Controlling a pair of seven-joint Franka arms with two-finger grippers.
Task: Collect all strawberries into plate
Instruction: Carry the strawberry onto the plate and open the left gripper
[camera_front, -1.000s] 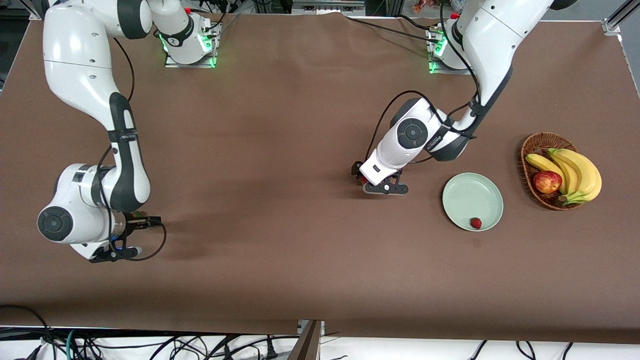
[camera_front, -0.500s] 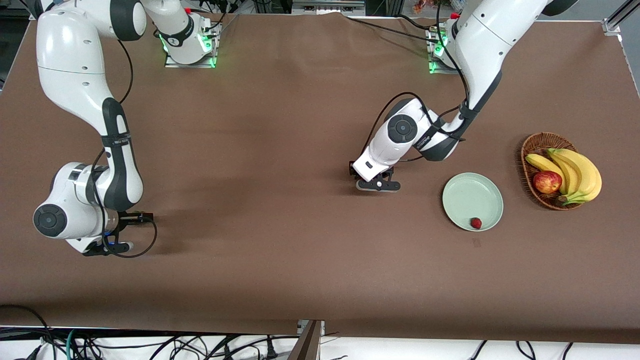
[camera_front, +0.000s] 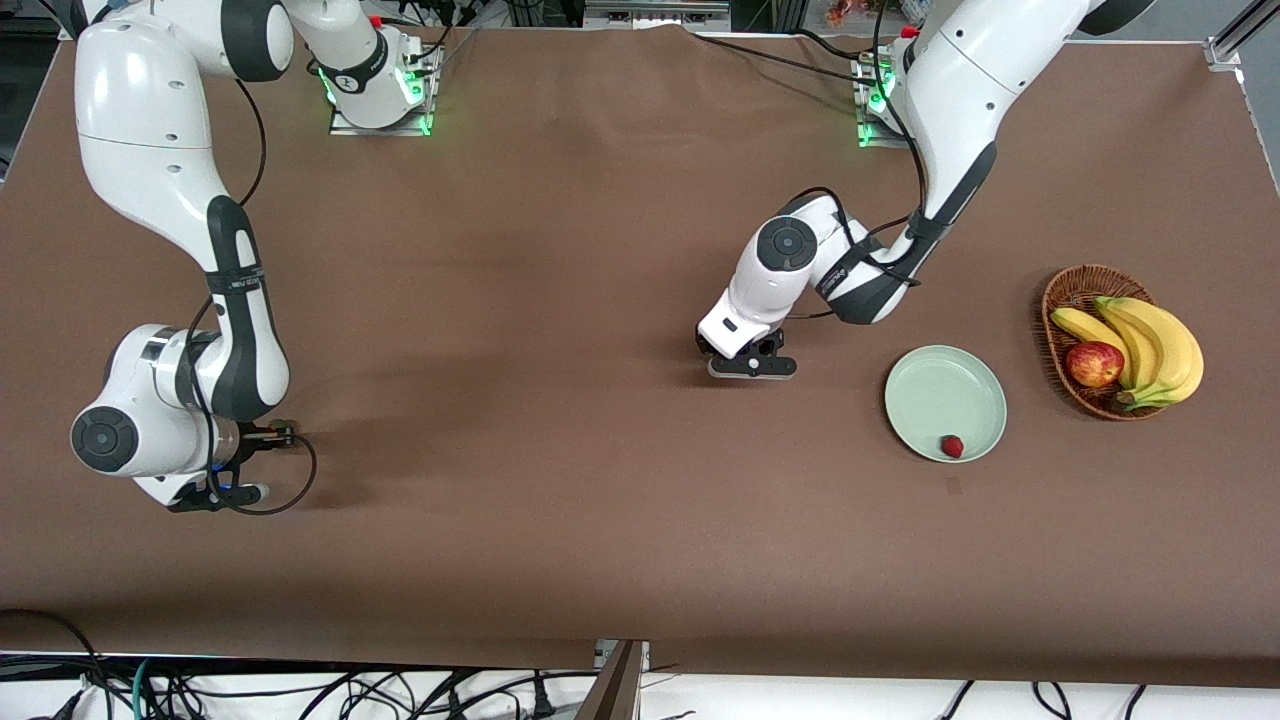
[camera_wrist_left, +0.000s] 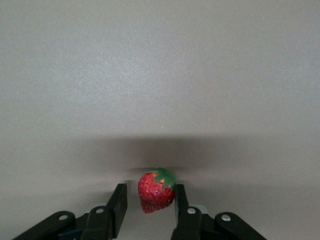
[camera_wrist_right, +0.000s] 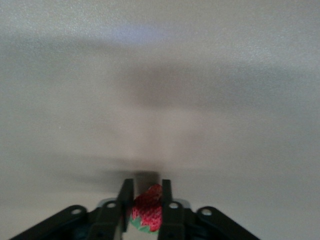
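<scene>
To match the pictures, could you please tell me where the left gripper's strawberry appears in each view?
Front view: hidden under the left gripper.
Left wrist view: the strawberry, between that gripper's fingers, not yet gripped.
Right wrist view: not in it.
Shared landmark: brown table.

The front camera looks down from high across the whole tabletop (camera_front: 560, 520), facing both robot bases. Each wrist camera sits very close above the tabletop, looking past its own gripper; all views share the brown surface.
</scene>
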